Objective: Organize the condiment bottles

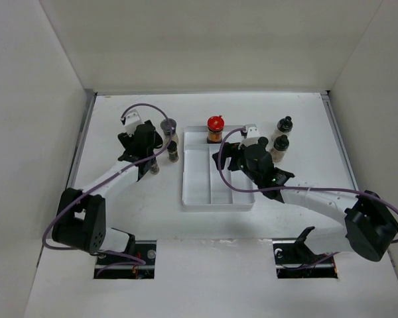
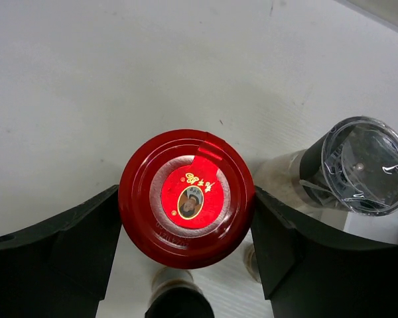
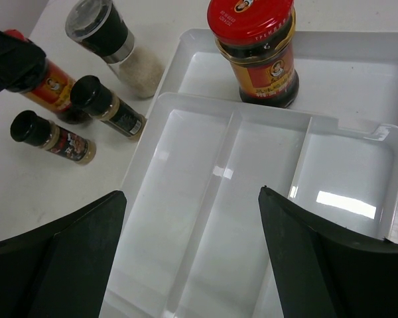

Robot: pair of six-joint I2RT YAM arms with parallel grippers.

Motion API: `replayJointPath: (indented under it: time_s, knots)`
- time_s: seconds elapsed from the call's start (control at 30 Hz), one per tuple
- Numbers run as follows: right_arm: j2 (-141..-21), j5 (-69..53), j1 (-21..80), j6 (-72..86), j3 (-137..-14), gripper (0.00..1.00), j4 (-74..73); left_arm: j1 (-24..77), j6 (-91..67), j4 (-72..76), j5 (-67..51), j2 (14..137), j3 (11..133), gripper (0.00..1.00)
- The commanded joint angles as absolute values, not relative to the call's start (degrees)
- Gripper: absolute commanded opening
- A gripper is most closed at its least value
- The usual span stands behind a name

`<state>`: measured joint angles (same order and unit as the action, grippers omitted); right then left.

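My left gripper [image 2: 186, 199] is shut on a red-capped jar [image 2: 186, 189], with a finger against each side of the cap; it shows left of the tray in the top view [image 1: 148, 151]. A grey-lidded jar [image 2: 361, 165] and two slim black-capped bottles [image 3: 109, 106] [image 3: 50, 137] stand close around it. A second red-capped jar [image 3: 260, 53] stands in the far compartment of the white tray [image 3: 186, 99]. My right gripper [image 3: 192, 192] is open and empty above the tray's long compartments. Two more black-capped bottles [image 1: 285, 124] [image 1: 280, 146] stand right of the tray.
White walls enclose the table on the left, back and right. The tray [image 1: 199, 185] lies mid-table between the arms. The grey-lidded jar [image 1: 168, 126] stands just off the tray's far left corner. Cables loop over both arms.
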<state>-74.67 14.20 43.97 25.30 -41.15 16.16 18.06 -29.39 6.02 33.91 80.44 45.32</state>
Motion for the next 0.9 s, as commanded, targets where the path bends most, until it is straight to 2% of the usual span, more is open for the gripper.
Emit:
replayJointPath:
  time_s: [0.0,0.3,0.63,0.87]
  knots:
    - [-74.8,13.4,44.4,25.4,-41.9,0.88,19.7,18.7,-26.5,13.4,39.4,73.5,46.3,0.31]
    - [-74.4,13.2,44.4,25.7,-41.7,0.89,19.8,19.9,-25.9,13.4,40.9,68.7,47.5,0.29]
    - [-72.5,12.5,43.8,25.9,-40.7,0.89,20.0,24.2,-22.0,11.3,41.0,65.9,56.7,0.28]
    - [-73.1,12.1,43.7,26.0,-40.9,0.89,20.0,25.1,-24.3,-0.5,37.3,72.1,58.5,0.49]
